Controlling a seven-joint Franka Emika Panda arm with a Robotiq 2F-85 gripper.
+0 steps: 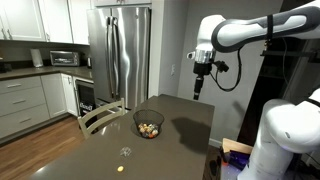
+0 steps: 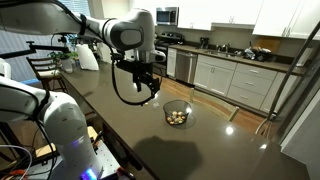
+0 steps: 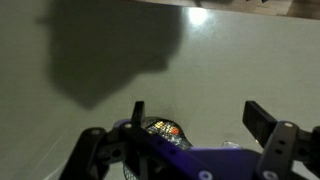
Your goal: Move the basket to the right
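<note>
The basket is a small round bowl of dark wire mesh with yellowish and reddish round items inside. It stands on the dark table in both exterior views. In the wrist view it shows partly behind the gripper's left finger. My gripper hangs in the air above the table, up and to one side of the basket, and touches nothing. It also shows in an exterior view. Its two fingers stand wide apart and empty.
The dark table bears a small yellow bit and a small clear item. A chair back stands at the table's edge. A steel fridge and kitchen cabinets lie beyond.
</note>
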